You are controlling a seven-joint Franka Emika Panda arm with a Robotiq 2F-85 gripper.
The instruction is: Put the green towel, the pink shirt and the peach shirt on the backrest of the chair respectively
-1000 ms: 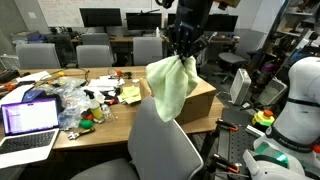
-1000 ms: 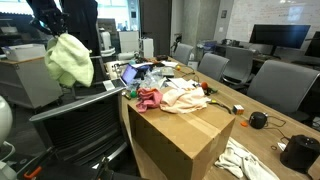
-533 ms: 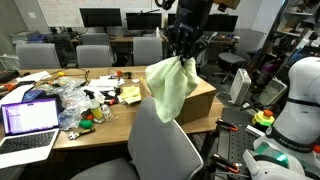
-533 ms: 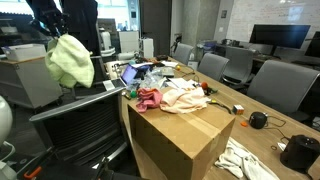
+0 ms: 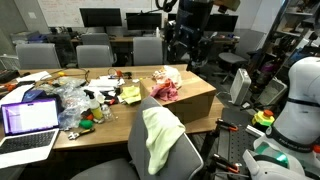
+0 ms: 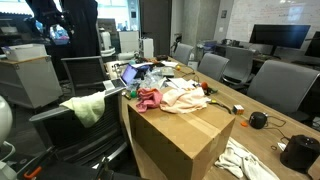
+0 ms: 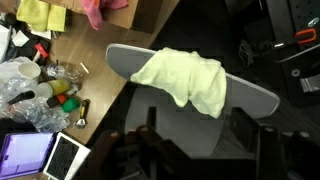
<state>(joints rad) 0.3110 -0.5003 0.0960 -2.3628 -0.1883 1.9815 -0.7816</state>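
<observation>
Wrist view puts the green towel (image 7: 185, 78) draped over the top edge of the chair (image 7: 262, 98) back. Your gripper (image 7: 205, 140) hangs above it, jaws spread and, as far as the dim picture shows, empty. The pink shirt (image 6: 148, 98) lies bunched beside the peach shirt (image 6: 187, 95) at the cardboard box (image 6: 180, 135) top's far edge. It looks light and limp, so pinch a raised fold.

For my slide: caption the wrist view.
Green towel draped over the grey chair backrest, seen from above.
</observation>
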